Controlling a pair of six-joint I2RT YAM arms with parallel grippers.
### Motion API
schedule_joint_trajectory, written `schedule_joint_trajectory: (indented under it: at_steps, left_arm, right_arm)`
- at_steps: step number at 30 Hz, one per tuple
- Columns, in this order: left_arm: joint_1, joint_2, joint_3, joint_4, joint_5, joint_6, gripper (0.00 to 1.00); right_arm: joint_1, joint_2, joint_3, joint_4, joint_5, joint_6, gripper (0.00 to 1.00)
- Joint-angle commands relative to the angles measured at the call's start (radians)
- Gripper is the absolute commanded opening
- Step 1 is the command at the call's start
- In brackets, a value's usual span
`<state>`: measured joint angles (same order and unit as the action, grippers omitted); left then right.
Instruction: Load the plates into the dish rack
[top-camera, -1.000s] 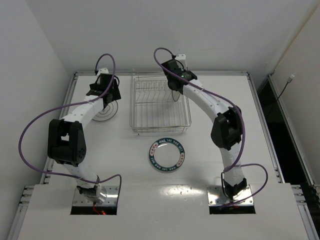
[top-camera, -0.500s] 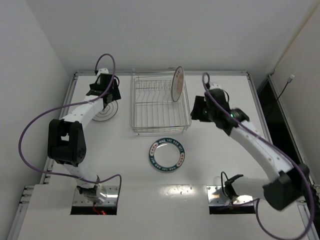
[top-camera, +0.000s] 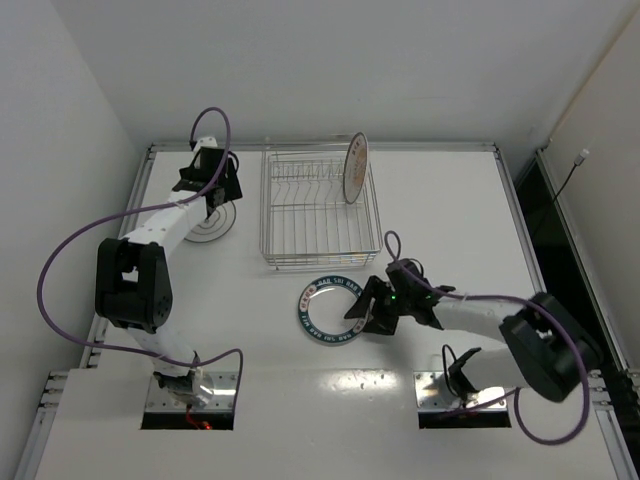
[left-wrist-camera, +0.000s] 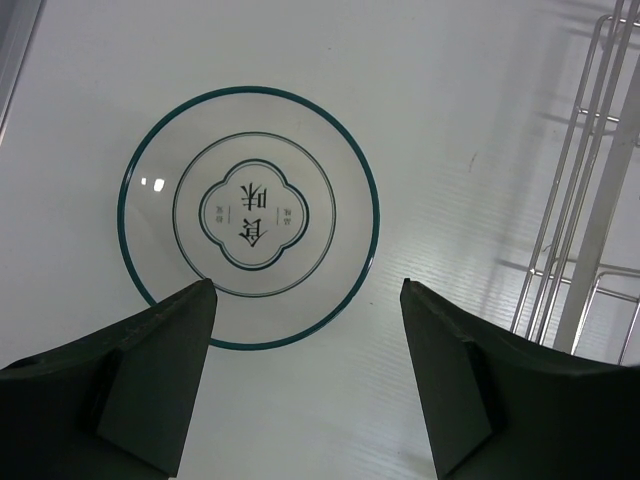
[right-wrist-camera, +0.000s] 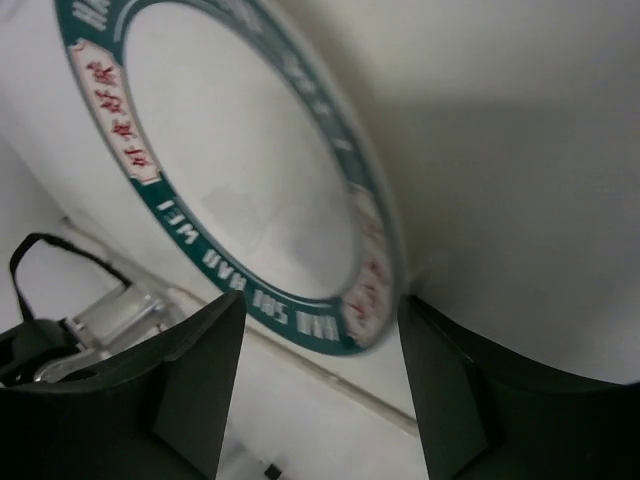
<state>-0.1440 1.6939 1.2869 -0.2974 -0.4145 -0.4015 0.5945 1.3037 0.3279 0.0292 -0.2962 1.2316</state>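
Teal-rimmed plate (right-wrist-camera: 240, 170) lettered "WEI" — right hand (right-wrist-camera: 318, 325) apart, left hand (left-wrist-camera: 305, 300) apart over ringed plate (left-wrist-camera: 250, 215)

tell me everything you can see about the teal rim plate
The teal plate is round, with a plain white centre and a broad dark teal rim band carrying white lettering and pale panels with red characters. It looks like glazed ceramic. It lies flat and face up on the table, on the near side of the rack and apart from it. The right end effector sits open at its right edge, fingers either side of the rim; contact cannot be told.
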Motion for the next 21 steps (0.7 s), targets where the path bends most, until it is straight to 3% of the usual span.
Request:
schedule_joint_trajectory:
  at_steps: [1,3,7,8,14,17,21]
  left_arm:
    - [0.001,-0.020,0.008,0.029,0.008,-0.010,0.72]
    - [0.001,-0.033,0.008,0.029,0.008,-0.010,0.72]
    - [0.001,-0.042,0.008,0.029,0.008,-0.019,0.72]
    - [0.001,-0.042,0.008,0.029,0.008,-0.019,0.72]
    - [0.001,-0.051,0.008,0.029,0.017,-0.019,0.72]
    - [0.001,-0.051,0.008,0.029,0.017,-0.019,0.72]
    - [0.001,-0.071,0.008,0.029,-0.004,-0.019,0.72]
  right_arm:
    - [0.065,0.152,0.055,0.143,-0.024,0.121,0.57]
    - [0.108,0.232,0.083,0.153,0.006,0.161,0.53]
    - [0.165,0.266,0.108,0.129,0.080,0.227,0.03]
    - [0.175,0.252,0.108,0.120,0.115,0.227,0.00]
    - [0.229,0.002,0.099,-0.039,0.189,0.263,0.00]
    - [0.266,-0.204,0.160,-0.262,0.258,0.230,0.00]
    - [0.339,-0.336,0.427,-0.640,0.495,0.039,0.00]
